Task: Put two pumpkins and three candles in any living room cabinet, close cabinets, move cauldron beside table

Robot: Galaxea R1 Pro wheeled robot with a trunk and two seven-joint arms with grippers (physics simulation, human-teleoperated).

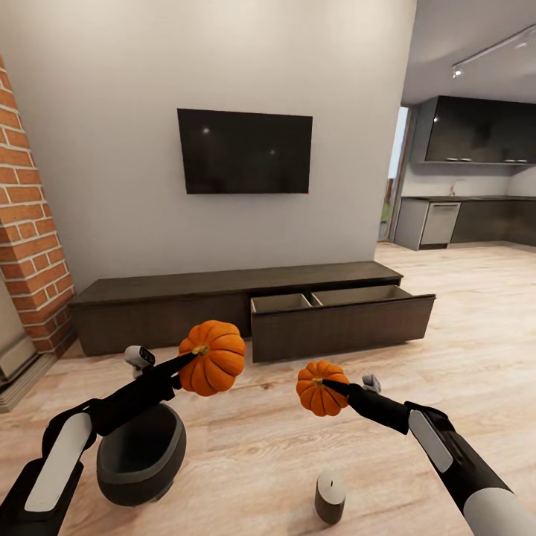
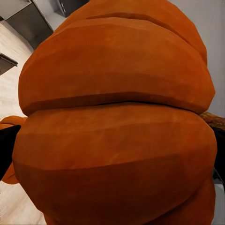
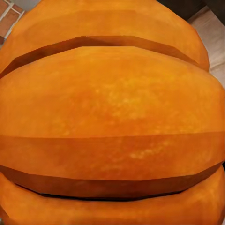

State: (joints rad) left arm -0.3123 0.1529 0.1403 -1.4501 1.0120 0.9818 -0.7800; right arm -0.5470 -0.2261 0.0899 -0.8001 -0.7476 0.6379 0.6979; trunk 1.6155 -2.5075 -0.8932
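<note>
My left gripper is shut on the larger pumpkin, held in the air above the cauldron. That pumpkin's ribbed orange skin is close up in the left wrist view. My right gripper is shut on the smaller pumpkin, whose skin is close up in the right wrist view. The black cauldron stands on the floor under my left arm. One beige candle stands on the floor near my right forearm. Ahead, the low dark cabinet has its right drawer pulled open; the left front is shut.
A black TV hangs on the grey wall above the cabinet. A brick fireplace column rises at the left. An opening to a dark kitchen lies at the right. Light wood floor stretches between me and the cabinet.
</note>
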